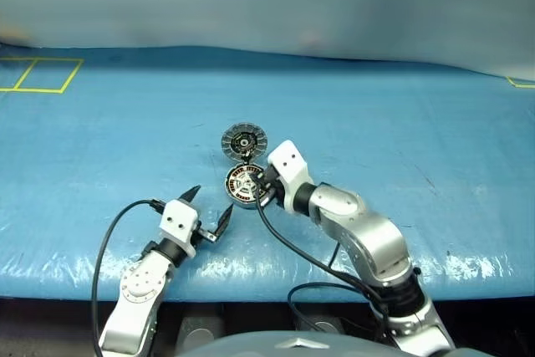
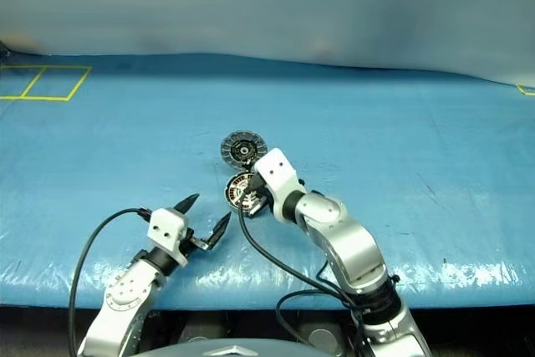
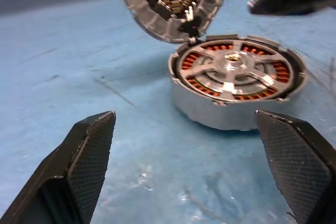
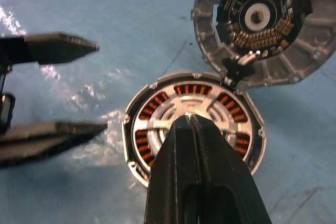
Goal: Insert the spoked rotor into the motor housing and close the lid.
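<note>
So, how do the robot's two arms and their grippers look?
Both arms are glossy silver-grey with rounded joints, and a black cable loops along each. The left gripper and the right gripper each have a white block-shaped housing and two pointed black fingers with cross-hatched pads.

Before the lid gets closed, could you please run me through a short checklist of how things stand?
1. Rotor seated in the housing: ok, it lies inside the copper ring.
2. Lid open and within reach: ok, ribbed face up, joined to the housing's far edge.
3. Left hand free: ok, open, beside the housing, holding nothing.
4. Right hand free: ok, shut, empty, over the rotor.
5. Right hand touching the rotor: cannot tell.
6. Housing flat on the table: ok.
</note>
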